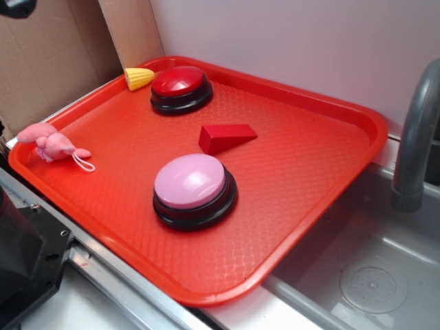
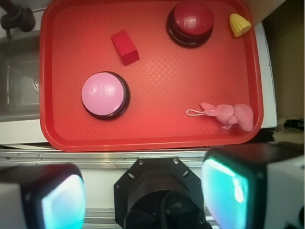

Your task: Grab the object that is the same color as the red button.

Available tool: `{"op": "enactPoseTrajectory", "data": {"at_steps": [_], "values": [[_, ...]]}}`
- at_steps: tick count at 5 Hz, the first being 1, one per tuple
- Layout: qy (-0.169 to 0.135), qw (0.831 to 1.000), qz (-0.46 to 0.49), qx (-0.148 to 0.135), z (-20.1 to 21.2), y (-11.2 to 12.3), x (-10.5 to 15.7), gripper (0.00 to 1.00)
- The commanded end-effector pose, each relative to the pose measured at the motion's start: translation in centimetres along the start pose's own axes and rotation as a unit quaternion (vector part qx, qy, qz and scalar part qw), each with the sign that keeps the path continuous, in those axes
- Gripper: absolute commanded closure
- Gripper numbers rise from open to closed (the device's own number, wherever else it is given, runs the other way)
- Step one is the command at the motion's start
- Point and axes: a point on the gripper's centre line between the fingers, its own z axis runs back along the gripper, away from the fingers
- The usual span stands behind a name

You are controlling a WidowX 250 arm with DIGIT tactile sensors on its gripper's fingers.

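Tray (image 1: 330, 172): we saw it bearing everything.
Gripper (image 2: 143, 191): we found its jaws spread wide, holding nothing, off the tray.
Red button (image 1: 180, 82): far corner.
Red wedge (image 1: 225, 137): lay mid-tray, between red button and pink button (image 1: 191, 182).

Red tray (image 1: 330, 172) holds pink-domed button (image 1: 194, 189) on black base, yellow corn piece (image 1: 138, 78) at far corner, pink plush toy (image 1: 51, 142) with white loop on left rim. Grey sink (image 1: 375, 275) and faucet (image 1: 416, 130) beside tray.
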Motion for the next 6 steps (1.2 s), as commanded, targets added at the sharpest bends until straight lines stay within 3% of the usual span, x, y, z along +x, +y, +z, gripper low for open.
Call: {"op": "enactPoseTrajectory", "data": {"at_steps": [1,2,3,4,5,6], "values": [[0.000,1.000,0.000,0.000,0.0,0.0,0.0,0.00],[-0.014,0.999,-0.044,-0.015,-1.5,-0.4,2.3,0.00],[-0.020,0.997,-0.069,-0.001,-3.4,-0.6,4.4,0.00],[-0.056,0.995,-0.078,-0.007,-6.0,-1.0,7.2,0.00],[-0.055,0.996,-0.062,-0.014,-9.2,-1.3,9.6,0.00],[-0.033,0.999,-0.034,-0.012,-12.2,-1.1,11.4,0.00]]}}
